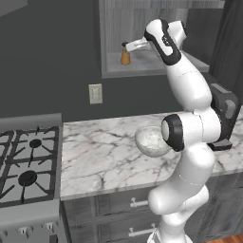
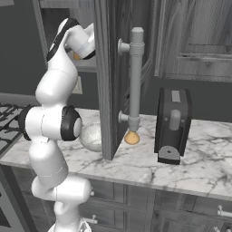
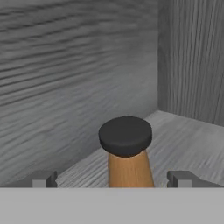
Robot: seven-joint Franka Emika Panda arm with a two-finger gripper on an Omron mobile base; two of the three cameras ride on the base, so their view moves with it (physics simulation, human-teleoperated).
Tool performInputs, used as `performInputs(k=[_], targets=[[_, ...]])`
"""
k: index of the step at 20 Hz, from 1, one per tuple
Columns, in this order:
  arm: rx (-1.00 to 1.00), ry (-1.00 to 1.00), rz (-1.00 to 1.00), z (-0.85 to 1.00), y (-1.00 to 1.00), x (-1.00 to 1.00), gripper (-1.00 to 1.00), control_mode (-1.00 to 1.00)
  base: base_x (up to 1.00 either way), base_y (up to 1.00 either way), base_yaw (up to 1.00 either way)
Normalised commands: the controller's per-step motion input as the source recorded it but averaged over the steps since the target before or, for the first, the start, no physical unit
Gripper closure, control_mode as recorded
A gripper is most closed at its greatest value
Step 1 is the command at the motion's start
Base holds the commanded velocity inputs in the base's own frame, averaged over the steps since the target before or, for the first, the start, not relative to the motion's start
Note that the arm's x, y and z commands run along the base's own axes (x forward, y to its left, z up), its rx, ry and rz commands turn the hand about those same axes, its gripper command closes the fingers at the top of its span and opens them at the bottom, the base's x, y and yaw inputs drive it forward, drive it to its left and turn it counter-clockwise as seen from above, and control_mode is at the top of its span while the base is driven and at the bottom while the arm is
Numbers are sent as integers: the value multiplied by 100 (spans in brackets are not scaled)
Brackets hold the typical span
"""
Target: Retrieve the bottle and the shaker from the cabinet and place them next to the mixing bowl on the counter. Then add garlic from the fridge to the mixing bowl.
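The end effector [image 3: 112,178] reaches into the shelf niche of the cabinet [image 1: 114,28] with its jaws spread wide, one finger tip on each side of the shaker [image 3: 127,153] and neither seen touching it. The shaker stands upright on the shelf floor between the tips, its dark cap just ahead of them; its lower body is cut off by the bottom of the hand view, so its base cannot be seen. In the left base view the shaker [image 1: 125,55] shows at the front of the end effector, partly covered by the hand, and the fingers themselves are hard to make out. Well below the end effector, the mixing bowl [image 1: 151,140] rests on the counter [image 1: 99,156], its right part hidden behind the arm's elbow. In the right base view the open cabinet door covers most of the niche, and the bottle [image 2: 132,137] sits on the counter, far below the end effector, its neck hidden behind the door's handle.
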Motion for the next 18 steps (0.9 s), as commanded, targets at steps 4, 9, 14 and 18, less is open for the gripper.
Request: performInputs(k=[4, 9, 14, 18], targets=[[0, 0, 1, 0, 2, 19, -100, -100, 0, 0, 0], [0, 0, 1, 0, 5, 26, -100, -100, 0, 0, 0], [0, 0, 1, 0, 6, 21, -100, -100, 0, 0, 0], [0, 0, 1, 0, 13, 2, -100, -100, 0, 0, 0]])
